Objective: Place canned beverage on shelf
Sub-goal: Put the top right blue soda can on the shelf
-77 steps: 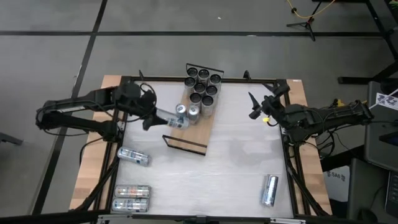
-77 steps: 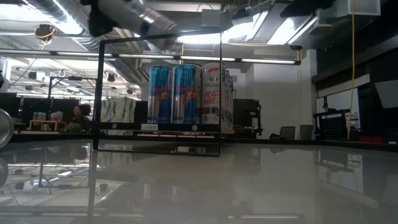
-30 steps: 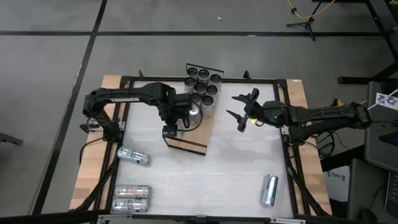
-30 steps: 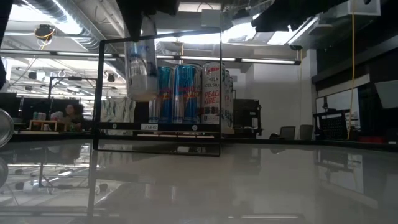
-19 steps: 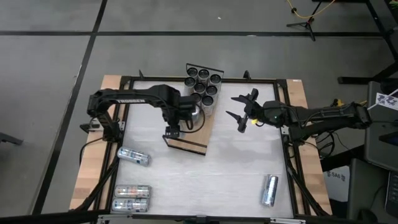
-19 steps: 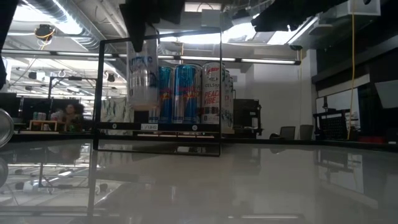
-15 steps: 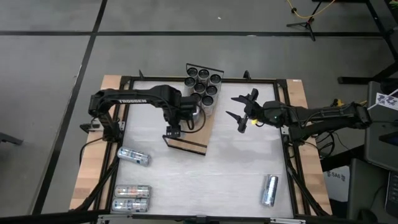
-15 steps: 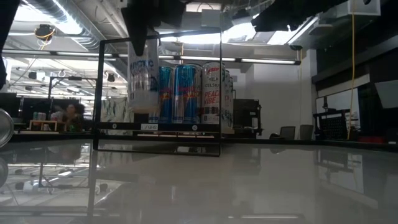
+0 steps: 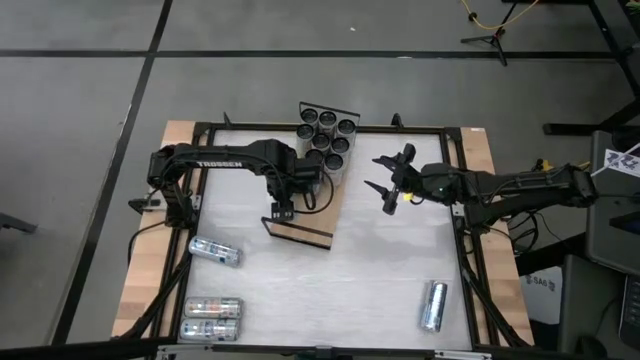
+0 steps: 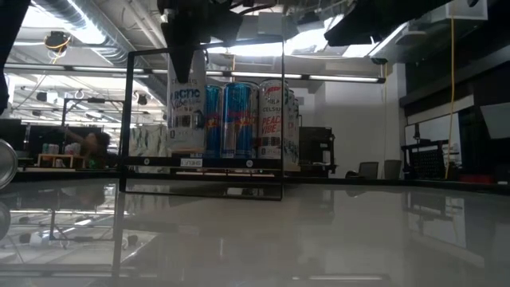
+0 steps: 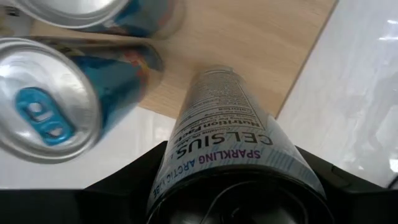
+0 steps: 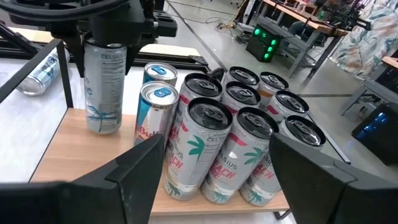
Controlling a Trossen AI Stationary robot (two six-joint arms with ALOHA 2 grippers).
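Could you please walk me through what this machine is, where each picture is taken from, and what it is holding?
These are two robot arms at a white table. One camera looks straight down, one sits at tabletop height, and one rides on each wrist. The left gripper has its jaws closed on a white Celsius can, upright over the wooden shelf beside a cluster of standing cans. Whether it touches the board yet, I cannot tell. The right gripper hovers nearby with jaws open and empty. Spare cans lie on their sides on the table.
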